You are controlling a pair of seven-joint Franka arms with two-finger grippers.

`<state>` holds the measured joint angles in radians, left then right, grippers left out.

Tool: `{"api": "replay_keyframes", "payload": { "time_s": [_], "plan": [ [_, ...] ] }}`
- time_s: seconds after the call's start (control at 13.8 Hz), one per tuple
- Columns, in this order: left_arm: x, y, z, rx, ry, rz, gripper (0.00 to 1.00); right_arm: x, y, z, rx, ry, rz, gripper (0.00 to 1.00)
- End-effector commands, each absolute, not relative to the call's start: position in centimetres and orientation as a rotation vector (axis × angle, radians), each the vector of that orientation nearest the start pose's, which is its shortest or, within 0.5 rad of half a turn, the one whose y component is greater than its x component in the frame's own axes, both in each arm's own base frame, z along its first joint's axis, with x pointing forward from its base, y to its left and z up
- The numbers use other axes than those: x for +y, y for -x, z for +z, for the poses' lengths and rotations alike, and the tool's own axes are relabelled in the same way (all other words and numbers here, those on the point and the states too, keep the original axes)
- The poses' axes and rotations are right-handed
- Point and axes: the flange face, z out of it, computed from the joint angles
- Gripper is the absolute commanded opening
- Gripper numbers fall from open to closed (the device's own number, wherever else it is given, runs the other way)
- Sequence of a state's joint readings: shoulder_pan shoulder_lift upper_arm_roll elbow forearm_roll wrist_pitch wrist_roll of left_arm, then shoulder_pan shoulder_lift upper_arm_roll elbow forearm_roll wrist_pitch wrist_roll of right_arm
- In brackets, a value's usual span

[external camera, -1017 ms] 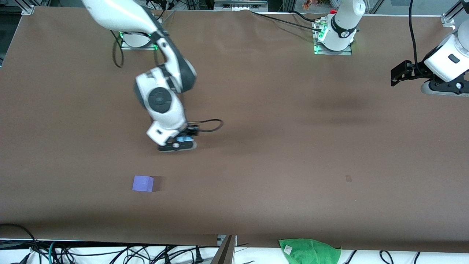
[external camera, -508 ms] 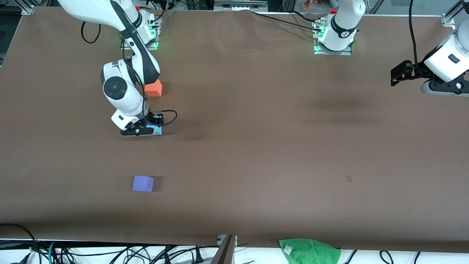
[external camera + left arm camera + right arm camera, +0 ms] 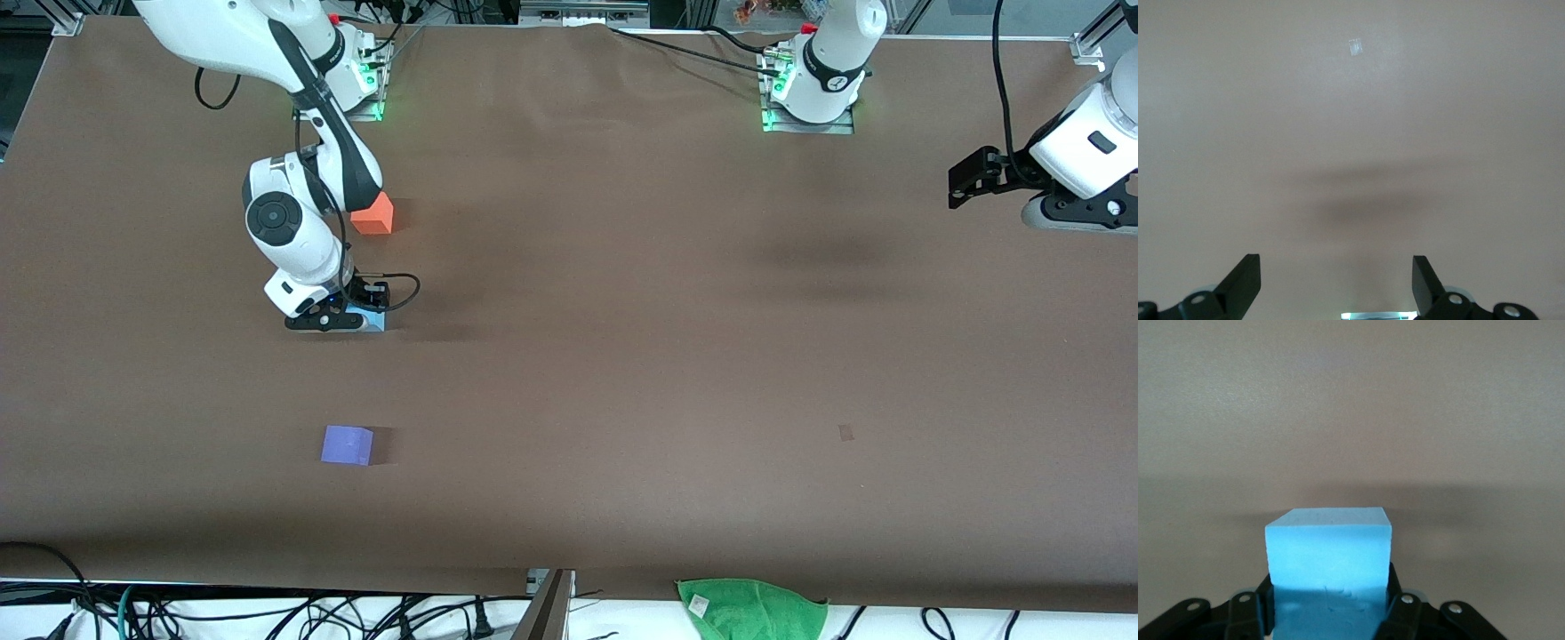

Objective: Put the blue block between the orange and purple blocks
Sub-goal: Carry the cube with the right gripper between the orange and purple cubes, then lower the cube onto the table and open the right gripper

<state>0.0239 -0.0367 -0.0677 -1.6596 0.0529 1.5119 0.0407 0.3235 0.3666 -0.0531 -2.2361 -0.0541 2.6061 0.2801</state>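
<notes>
A: Why is the right hand (image 3: pixel 342 318) so low, midway between the orange block (image 3: pixel 373 215) and the purple block (image 3: pixel 347 444)?

B: It's clamped on the blue block (image 3: pixel 373 320), at or just above the table (image 3: pixel 622 356). I'd judge it's about to set it down; that's the gap the task wants filled.

A: And the left hand (image 3: pixel 965 182)?

B: Waiting at its own end of the table, fingers spread with nothing between them.

A: What does the right wrist view add?

B: The front view mostly hides the blue block under the hand. The wrist view shows its face squarely, gripped on both sides. Only the front view shows all three blocks lining up.
</notes>
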Motion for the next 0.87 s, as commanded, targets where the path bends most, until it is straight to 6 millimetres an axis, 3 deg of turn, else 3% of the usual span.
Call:
{"api": "replay_keyframes", "payload": {
  "time_s": [0.0, 0.29, 0.65, 0.8],
  "plan": [
    [-1.7, -52.8, 60.0, 0.111, 3.091, 0.176, 1.00, 14.2, -53.0, 21.1, -0.045, 3.169, -0.060, 0.96],
    [-1.8, -52.8, 60.1, 0.108, 3.091, 0.171, 1.00, 15.0, -54.5, 27.0, 0.020, 3.175, -0.029, 0.99],
    [-1.8, -52.8, 60.1, 0.108, 3.091, 0.171, 1.00, 15.7, -55.4, 42.3, 0.005, 3.202, 0.091, 0.99],
    [-1.8, -52.8, 60.0, 0.111, 3.091, 0.173, 1.00, 15.4, -55.0, 49.4, -0.101, 3.199, 0.129, 0.99]
  ]
}}
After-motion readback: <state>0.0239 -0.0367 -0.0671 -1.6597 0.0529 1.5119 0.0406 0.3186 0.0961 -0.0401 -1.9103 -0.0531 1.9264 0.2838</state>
